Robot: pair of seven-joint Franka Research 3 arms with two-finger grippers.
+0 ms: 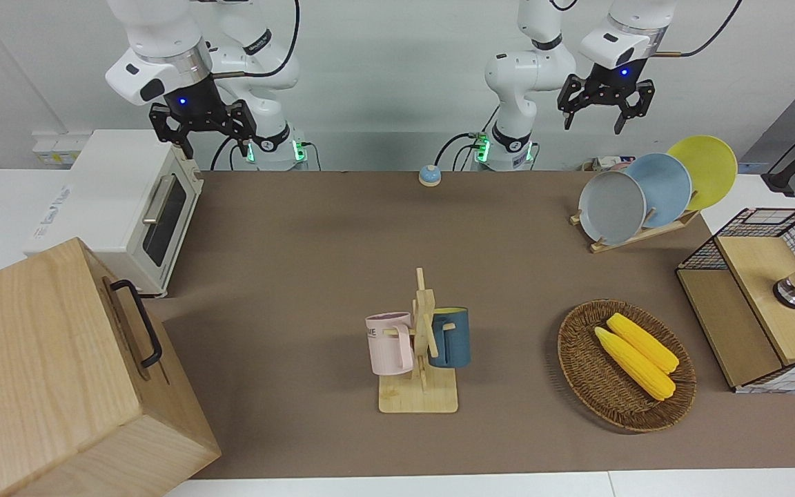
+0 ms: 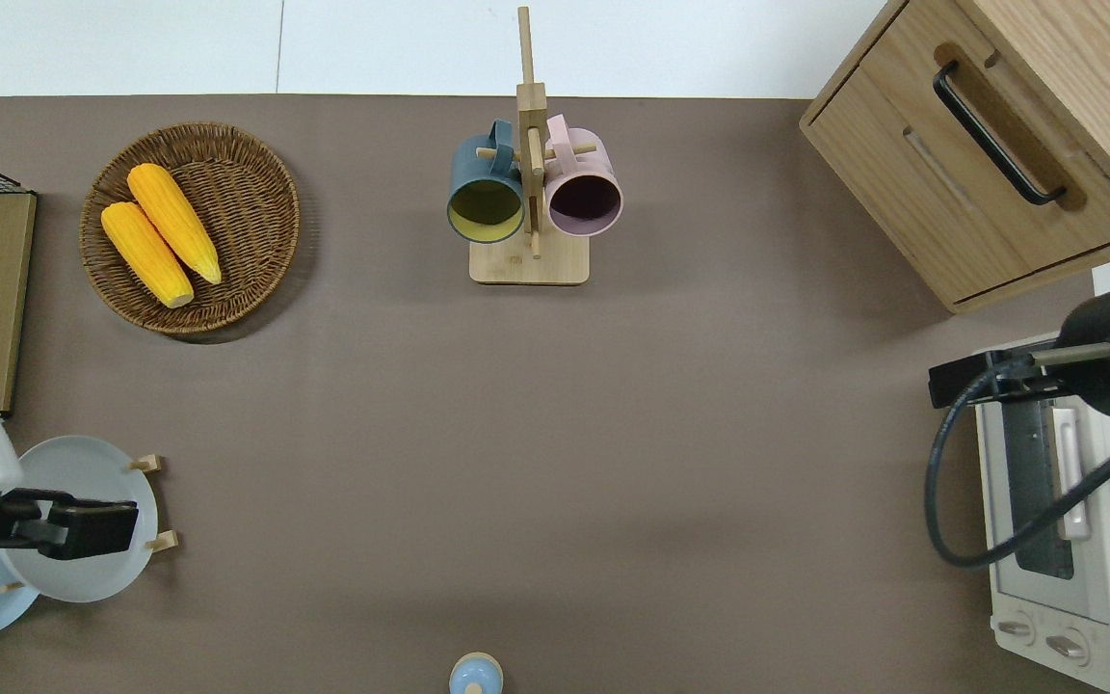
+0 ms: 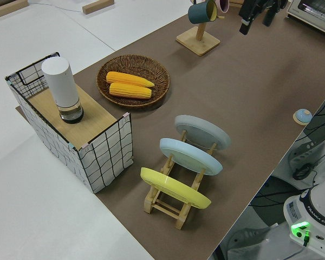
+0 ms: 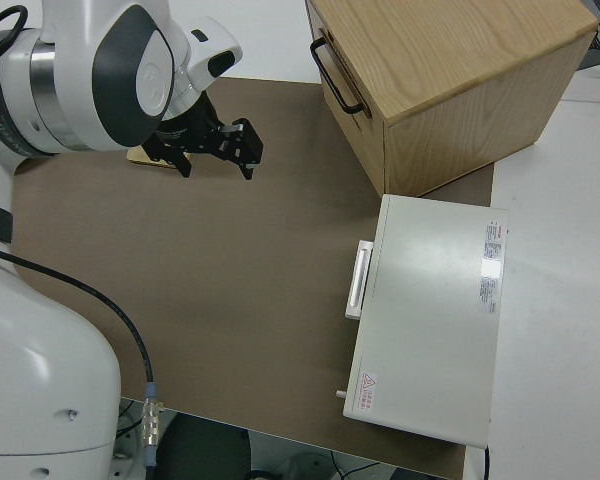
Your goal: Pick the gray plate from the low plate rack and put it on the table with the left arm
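Brown matting covers the surface (image 1: 342,262), and at the left arm's end of it the gray plate (image 1: 612,207) leans in the low rack (image 1: 639,235), in the slot farthest from the robots, with a light-blue plate (image 1: 661,188) and a yellow plate (image 1: 704,169) stacked in the slots nearer to them. The step in hand looks like the approach. To do it well, the fingers should come down on the gray plate's upper rim, clear of the blue one, then lift along the slant of the pegs. The left gripper (image 1: 603,105) hangs over the gray plate, pointing down, fingers spread apart and holding nothing. The right gripper (image 1: 203,131) is parked, fingers also apart.
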